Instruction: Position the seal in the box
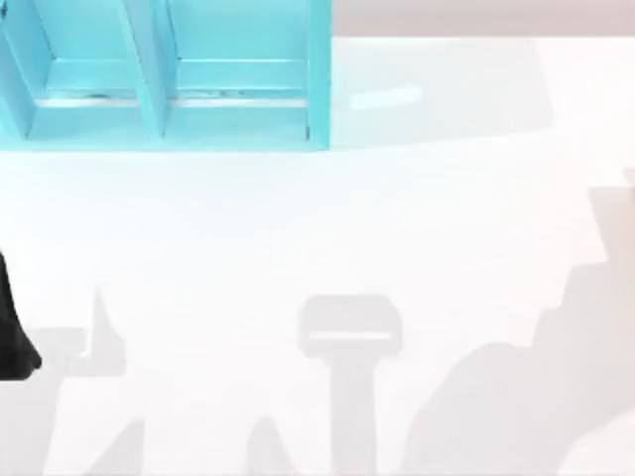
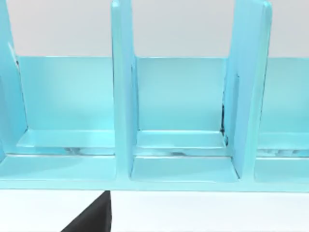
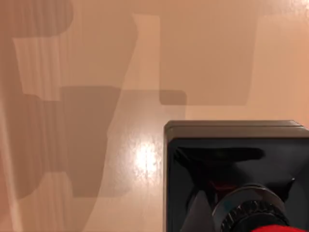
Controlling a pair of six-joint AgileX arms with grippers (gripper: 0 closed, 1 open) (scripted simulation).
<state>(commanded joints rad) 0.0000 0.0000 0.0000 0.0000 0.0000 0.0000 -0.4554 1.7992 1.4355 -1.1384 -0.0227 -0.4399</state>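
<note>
The seal (image 3: 231, 169) looms close in the right wrist view: a black square block with a silver ring and a red knob at the picture's edge. My right gripper (image 3: 251, 212) holds it by the knob above the bare table, and a dark finger flanks the ring. The box (image 1: 319, 69) is a turquoise rack with upright dividers at the table's far left. The left wrist view faces the box's open compartments (image 2: 123, 96), with a black part of my left gripper (image 2: 91, 220) just in front. My left arm (image 1: 12, 337) shows at the table's left edge.
The white table (image 1: 327, 218) stretches from the box towards the front and right, crossed by grey arm shadows. In the right wrist view, rectangular shadows lie on the table (image 3: 96, 135) beyond the seal.
</note>
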